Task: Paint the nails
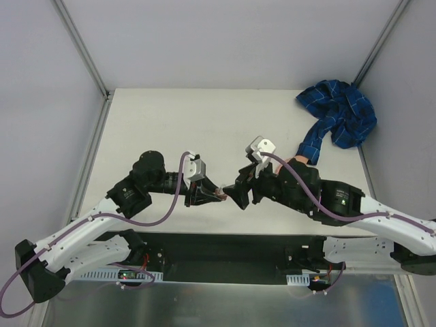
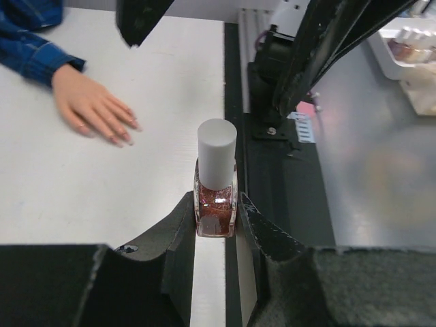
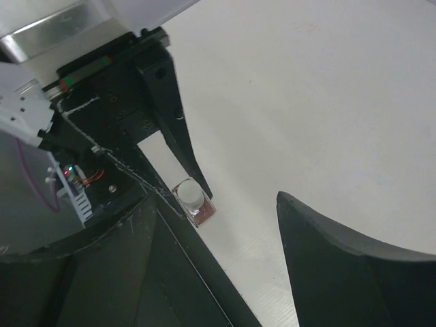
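My left gripper [image 1: 206, 195] is shut on a small glass bottle of reddish glitter polish [image 1: 221, 195] with a white cap [image 2: 216, 151], and holds it upright near the table's front edge. The bottle's body shows between my left fingers [image 2: 216, 204]. My right gripper [image 1: 236, 195] is open, its fingers spread on either side of the cap without touching it; the bottle shows in the right wrist view [image 3: 195, 202]. The flesh-coloured fake hand [image 2: 92, 107] lies flat on the table, its nails [image 2: 127, 129] pointing toward the left. In the top view my right arm covers most of the hand [image 1: 298, 161].
The blue plaid sleeve [image 1: 337, 119] lies bunched at the back right corner. A black strip [image 1: 225, 255] runs along the table's front edge. A white rack with more small bottles [image 2: 407, 46] stands off the table beyond that edge.
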`<action>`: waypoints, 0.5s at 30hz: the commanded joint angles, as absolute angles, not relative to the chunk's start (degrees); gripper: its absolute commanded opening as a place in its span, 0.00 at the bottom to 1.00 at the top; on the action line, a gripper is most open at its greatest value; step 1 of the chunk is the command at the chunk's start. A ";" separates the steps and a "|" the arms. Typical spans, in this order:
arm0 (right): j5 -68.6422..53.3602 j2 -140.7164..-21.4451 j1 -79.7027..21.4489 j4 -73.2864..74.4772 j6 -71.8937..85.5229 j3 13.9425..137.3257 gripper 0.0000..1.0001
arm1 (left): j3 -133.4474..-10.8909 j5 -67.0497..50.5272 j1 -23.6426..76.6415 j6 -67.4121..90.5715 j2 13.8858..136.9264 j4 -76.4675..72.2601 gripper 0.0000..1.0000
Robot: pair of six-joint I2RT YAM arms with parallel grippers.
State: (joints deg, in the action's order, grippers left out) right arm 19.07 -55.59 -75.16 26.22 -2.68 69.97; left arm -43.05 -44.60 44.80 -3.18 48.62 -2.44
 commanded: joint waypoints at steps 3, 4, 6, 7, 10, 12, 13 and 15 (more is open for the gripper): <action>1.32 -56.51 -74.27 21.80 -10.63 68.99 0.70 | -46.14 -60.28 44.74 -1.06 50.53 -8.44 0.00; 1.14 -56.86 -74.27 21.88 -10.90 69.08 0.69 | -46.23 -60.81 44.65 -0.97 50.71 -8.52 0.00; 0.53 -57.92 -74.27 21.36 -11.42 69.26 0.66 | -46.23 -61.52 44.74 -0.79 51.06 -8.61 0.00; 0.53 -58.18 -74.27 21.18 -11.60 69.43 0.63 | -46.14 -61.44 44.74 -0.79 51.15 -8.61 0.00; -1.50 -59.24 -74.18 21.18 -11.86 69.96 0.49 | -46.14 -60.56 44.65 -0.97 50.80 -8.61 0.00; -1.15 -59.50 -74.27 21.27 -11.95 70.05 0.42 | -45.97 -58.90 44.74 -0.97 50.10 -8.61 0.00; -1.14 -59.59 -74.27 21.27 -11.95 70.05 0.39 | -45.79 -56.36 44.74 -1.05 49.92 -8.61 0.00; -0.36 -60.11 -74.35 21.53 -11.69 69.96 0.15 | -45.27 -53.80 44.65 -1.40 48.87 -8.61 0.00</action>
